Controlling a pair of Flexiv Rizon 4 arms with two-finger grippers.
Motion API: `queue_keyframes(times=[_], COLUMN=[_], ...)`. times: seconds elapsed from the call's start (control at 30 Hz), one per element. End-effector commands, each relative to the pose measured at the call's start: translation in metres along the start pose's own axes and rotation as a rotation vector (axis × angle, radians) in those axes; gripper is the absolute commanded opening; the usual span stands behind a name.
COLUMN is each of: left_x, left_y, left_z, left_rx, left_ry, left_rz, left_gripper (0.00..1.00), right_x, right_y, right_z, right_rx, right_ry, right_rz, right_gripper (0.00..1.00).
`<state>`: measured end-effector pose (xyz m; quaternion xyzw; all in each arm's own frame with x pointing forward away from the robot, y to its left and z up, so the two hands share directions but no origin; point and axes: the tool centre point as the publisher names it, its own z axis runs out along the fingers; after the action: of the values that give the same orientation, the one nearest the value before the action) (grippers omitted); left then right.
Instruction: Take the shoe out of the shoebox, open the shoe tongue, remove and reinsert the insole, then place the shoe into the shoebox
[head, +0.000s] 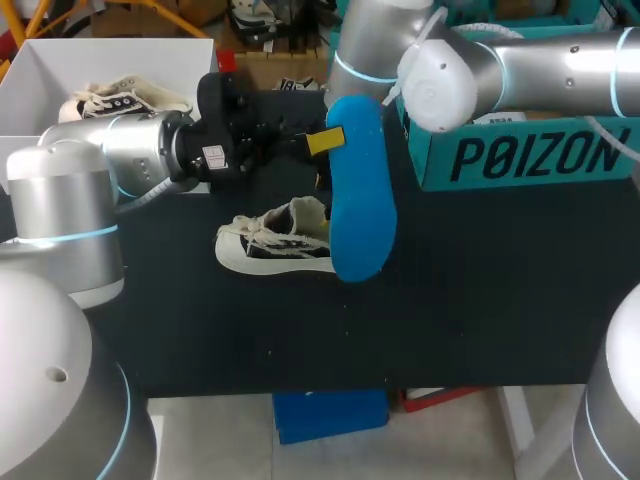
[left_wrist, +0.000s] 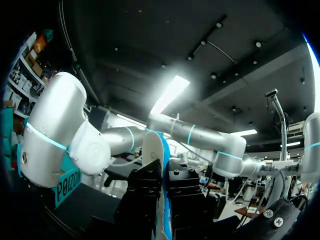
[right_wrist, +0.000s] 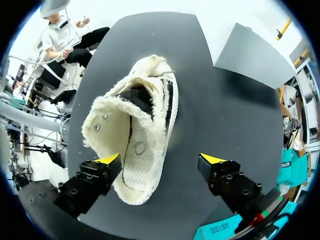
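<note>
Dark counter (head: 480, 280) bearing shoe (right_wrist: 142, 135), heel opening lying between open right fingers (right_wrist: 107, 160), toe pointing left; left fingers (head: 325, 140) gripping insole (head: 358, 200), dangling lengthwise near heel.

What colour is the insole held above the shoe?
The insole is bright blue, clearest in the head view.

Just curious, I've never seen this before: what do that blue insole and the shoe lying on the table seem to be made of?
The insole is likely soft foam: a matte blue face, white on the other side, thin and smooth. The shoe looks like cream fabric, probably canvas, with fuzzy frayed edges. Its pale sole looks rubbery, though that is a guess.
</note>
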<state>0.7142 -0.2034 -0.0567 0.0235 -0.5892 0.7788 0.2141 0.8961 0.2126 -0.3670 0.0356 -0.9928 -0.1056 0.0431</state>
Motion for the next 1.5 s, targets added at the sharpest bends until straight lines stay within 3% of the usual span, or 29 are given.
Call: queue_keyframes(times=[0.03, 0.43, 0.93, 1.0, 1.07, 1.5], left_x=[0.000, 0.000, 0.000, 0.000, 0.000, 0.000], left_y=[0.001, 0.001, 0.001, 0.001, 0.001, 0.001], left_z=[0.001, 0.001, 0.001, 0.001, 0.001, 0.001], left_rx=[0.000, 0.000, 0.000, 0.000, 0.000, 0.000], left_ry=[-0.003, -0.003, -0.003, -0.003, -0.003, -0.003], left_rz=[0.002, 0.002, 0.002, 0.002, 0.002, 0.002], left_gripper=[0.00, 0.00, 0.00, 0.00, 0.00, 0.00], right_x=[-0.008, -0.009, -0.002, -0.002, 0.001, 0.001], right_y=[0.014, 0.010, 0.000, -0.002, -0.004, -0.004], right_z=[0.005, 0.032, 0.047, 0.049, 0.051, 0.051], right_rx=[0.245, 0.283, 0.229, 0.216, 0.151, 0.151], right_ry=[0.018, 0.046, 0.039, 0.035, 0.041, 0.041], right_rz=[0.000, 0.013, 0.065, 0.072, 0.075, 0.075], right_gripper=[1.00, 1.00, 1.00, 0.00, 0.00, 0.00])
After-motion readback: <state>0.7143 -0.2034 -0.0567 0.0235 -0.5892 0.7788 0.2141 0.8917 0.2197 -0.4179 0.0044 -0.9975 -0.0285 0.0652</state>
